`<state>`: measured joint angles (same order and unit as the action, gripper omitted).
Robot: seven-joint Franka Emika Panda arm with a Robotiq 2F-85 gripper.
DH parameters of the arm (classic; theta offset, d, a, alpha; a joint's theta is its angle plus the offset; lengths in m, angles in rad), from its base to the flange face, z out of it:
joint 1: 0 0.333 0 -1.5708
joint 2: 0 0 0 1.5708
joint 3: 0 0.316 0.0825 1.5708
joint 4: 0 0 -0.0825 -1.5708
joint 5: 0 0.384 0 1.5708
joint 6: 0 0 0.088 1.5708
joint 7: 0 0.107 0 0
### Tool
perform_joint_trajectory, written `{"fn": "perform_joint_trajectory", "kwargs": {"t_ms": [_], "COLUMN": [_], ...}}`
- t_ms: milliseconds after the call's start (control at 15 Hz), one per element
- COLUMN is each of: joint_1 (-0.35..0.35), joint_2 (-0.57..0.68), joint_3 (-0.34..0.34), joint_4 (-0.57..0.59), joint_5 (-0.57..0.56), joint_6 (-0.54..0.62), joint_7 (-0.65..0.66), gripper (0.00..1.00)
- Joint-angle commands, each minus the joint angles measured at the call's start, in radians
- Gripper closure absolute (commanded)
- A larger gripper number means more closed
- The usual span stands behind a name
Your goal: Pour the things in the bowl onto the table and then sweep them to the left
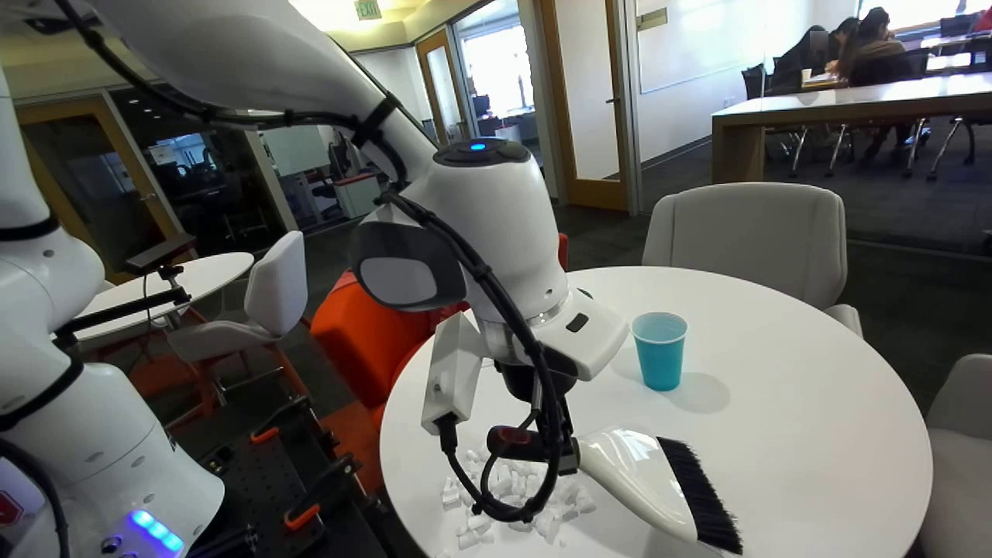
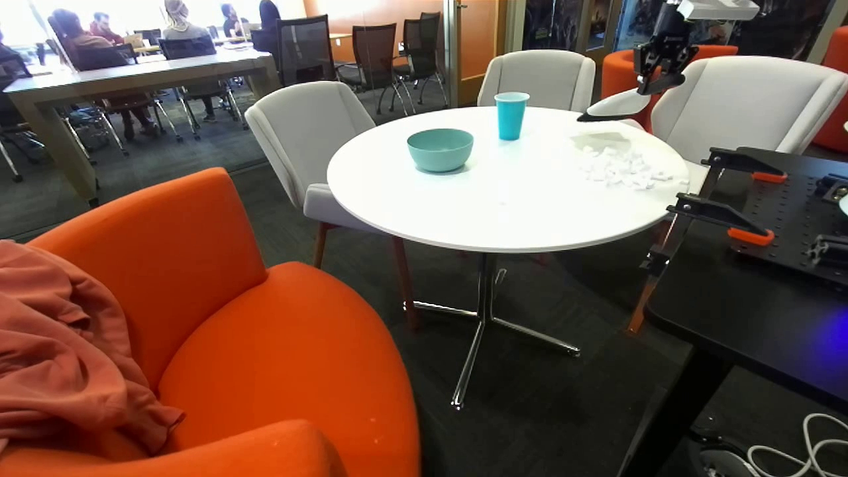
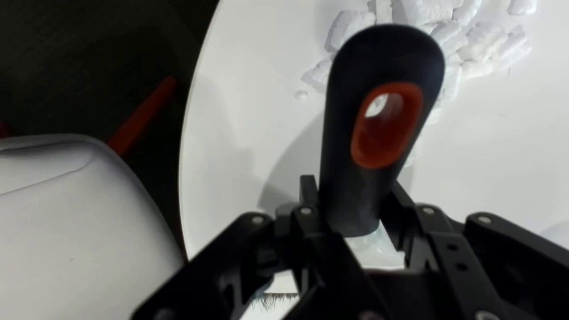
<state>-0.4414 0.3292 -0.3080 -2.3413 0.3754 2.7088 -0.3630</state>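
- Claw (image 3: 352, 198) clamped round the black handle (image 3: 341, 142) of the brush (image 1: 655, 479); grip firmly against twisting.
- Bristles (image 1: 701, 496) look raised; touch down before stroking.
- White bits (image 2: 619, 169) lie heaped on the round tabletop (image 2: 464, 209); sweep low, slow, leftward.
- Teal bowl (image 2: 440, 151) stands well apart; steer clear.

1 teal bowl (image 2: 440, 154), 1 blue cup (image 2: 511, 119), 1 brush (image 1: 637, 474), 1 pincer (image 3: 353, 202), many white bits (image 2: 623, 169), count unclear

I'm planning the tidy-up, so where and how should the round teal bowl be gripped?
The round teal bowl is probably best pinched at its rim, coming straight down from above: it stands upright, its sides widening to an exposed edge.
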Motion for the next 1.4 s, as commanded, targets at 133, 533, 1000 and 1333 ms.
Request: {"fn": "perform_joint_trajectory", "kwargs": {"t_ms": [133, 533, 1000, 1333], "joint_1": [-0.007, 0.067, 0.131, 0.107], "joint_2": [-0.045, -0.053, -0.09, -0.046], "joint_3": [-0.007, -0.086, -0.12, -0.098], "joint_4": [-0.062, -0.121, -0.186, -0.151], "joint_5": [-0.003, -0.047, -0.083, -0.065], "joint_6": [0.118, 0.151, 0.138, 0.118], "joint_7": [0.229, 0.563, 0.716, 0.691], "gripper": [0.87, 0.87, 0.87, 0.87]}}
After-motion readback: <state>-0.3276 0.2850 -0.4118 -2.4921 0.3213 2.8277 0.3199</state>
